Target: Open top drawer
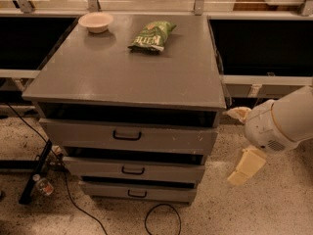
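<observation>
A: Hand (232, 147) pos?
B: Rt of counter (122, 77), off rt edge of top drawer (83, 132), not touching; fingers (247, 165) spread, gripping nothing.
A: Drawer?
B: Right under counter lip, dark gap above front, handle (126, 135) at centre. Black cable (161, 213) loops on floor (274, 204) ahead.

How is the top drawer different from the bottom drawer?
The top drawer looks wider than the bottom drawer. The top drawer sits just under the tabletop; the bottom drawer sits by the floor. Both are grey with black handles. The open gripper hangs right of the drawers, touching neither.
</observation>
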Robot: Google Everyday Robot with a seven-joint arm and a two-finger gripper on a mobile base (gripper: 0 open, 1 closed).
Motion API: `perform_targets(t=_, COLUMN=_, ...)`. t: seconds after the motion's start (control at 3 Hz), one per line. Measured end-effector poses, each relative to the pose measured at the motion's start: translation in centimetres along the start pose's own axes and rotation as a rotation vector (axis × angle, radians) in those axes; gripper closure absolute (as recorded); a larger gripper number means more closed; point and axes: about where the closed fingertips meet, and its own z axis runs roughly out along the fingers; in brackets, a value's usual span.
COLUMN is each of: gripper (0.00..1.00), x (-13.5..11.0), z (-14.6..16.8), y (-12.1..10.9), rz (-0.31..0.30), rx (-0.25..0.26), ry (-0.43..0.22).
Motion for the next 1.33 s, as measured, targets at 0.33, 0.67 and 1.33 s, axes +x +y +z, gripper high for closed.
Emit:
perform_targets(t=0.33, gripper=0.00, x=-0.3, z=2.1, y=-0.5, rz=0.006, rx=0.087, ry=-0.018)
perform_targets(t=0.67, gripper=0.00, x=-0.5, z=2.0, y=-1.2, rz=0.005, rx=0.119, ry=-0.025)
perform_targets(t=1.33, gripper=0.00, x=-0.9, z=2.3, y=1.1, rz=-0.040, rx=0.079, ry=-0.067)
